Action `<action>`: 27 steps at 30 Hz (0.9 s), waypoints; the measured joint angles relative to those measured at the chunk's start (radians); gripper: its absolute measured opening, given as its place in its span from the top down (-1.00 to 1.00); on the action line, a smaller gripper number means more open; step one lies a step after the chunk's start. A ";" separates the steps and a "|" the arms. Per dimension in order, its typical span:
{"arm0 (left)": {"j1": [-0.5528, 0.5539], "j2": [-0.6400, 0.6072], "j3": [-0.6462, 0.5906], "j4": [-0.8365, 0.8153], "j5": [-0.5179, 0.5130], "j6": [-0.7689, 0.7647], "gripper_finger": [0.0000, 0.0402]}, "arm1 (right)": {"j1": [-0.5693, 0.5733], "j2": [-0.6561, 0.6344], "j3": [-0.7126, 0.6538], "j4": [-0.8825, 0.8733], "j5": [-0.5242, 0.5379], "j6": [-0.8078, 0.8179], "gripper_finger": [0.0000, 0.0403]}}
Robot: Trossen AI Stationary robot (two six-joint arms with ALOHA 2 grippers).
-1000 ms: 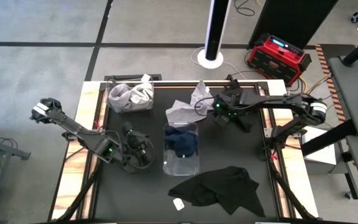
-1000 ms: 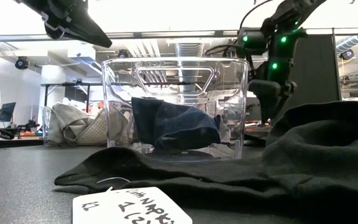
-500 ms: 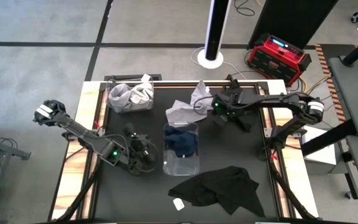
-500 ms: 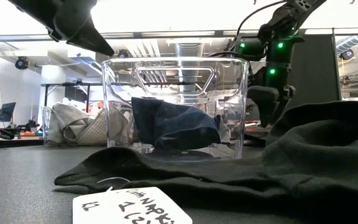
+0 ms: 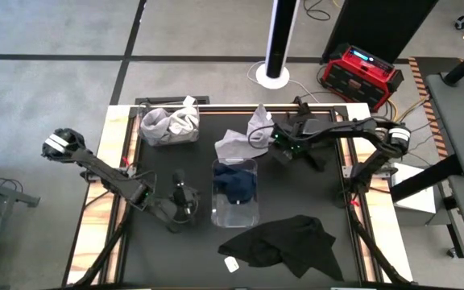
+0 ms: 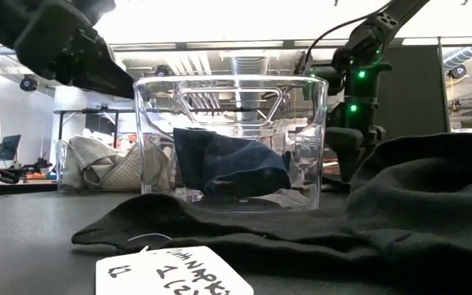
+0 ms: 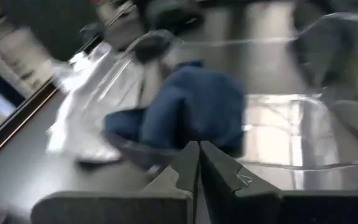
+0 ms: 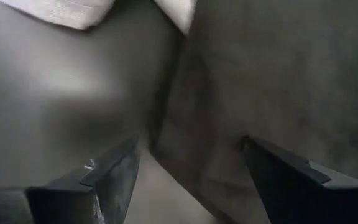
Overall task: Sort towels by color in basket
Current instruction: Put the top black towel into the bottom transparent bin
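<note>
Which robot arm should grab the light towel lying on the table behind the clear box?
Probably the right. Its gripper hangs open right beside the light towel, while the left gripper sits shut on the other side of the clear box.

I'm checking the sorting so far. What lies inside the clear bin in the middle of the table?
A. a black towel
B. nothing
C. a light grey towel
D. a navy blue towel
D: the high view shows a navy blue towel inside the clear bin.
</note>
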 joint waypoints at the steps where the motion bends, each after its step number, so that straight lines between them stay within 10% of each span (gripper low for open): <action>1: 0.001 -0.001 -0.015 0.046 0.030 0.043 1.00 | -0.007 -0.004 0.000 -0.010 0.001 0.003 -0.39; 19: -0.002 -0.003 0.007 0.153 -0.084 0.146 1.00 | -0.032 0.055 -0.002 -0.001 0.003 -0.031 -0.23; 27: -0.002 -0.003 0.007 0.161 -0.145 0.144 1.00 | -0.036 0.092 -0.001 0.008 0.009 -0.040 0.61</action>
